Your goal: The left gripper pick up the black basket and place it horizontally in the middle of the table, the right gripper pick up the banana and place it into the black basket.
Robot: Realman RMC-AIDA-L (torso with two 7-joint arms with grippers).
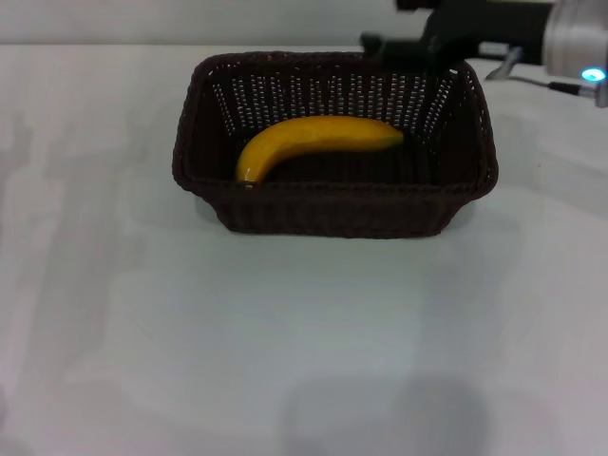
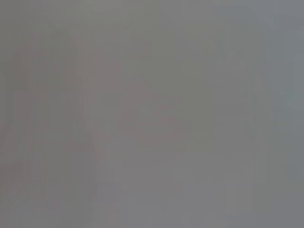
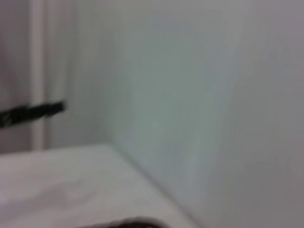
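The black basket [image 1: 332,204] stands lengthwise across the back of the white table [image 1: 285,342] in the head view. The yellow banana [image 1: 313,141] lies inside it on the bottom, its dark tip toward the basket's front left. My right gripper [image 1: 378,43] hangs above the basket's far right rim, apart from the banana, with its silver wrist [image 1: 570,38] off to the right. A thin black bar of it [image 3: 33,113] shows in the right wrist view. My left gripper is out of view, and the left wrist view shows only a plain grey surface.
A dark edge [image 3: 128,222] at the bottom of the right wrist view may be the basket's rim. White tabletop lies in front of and to both sides of the basket. A pale wall rises behind the table.
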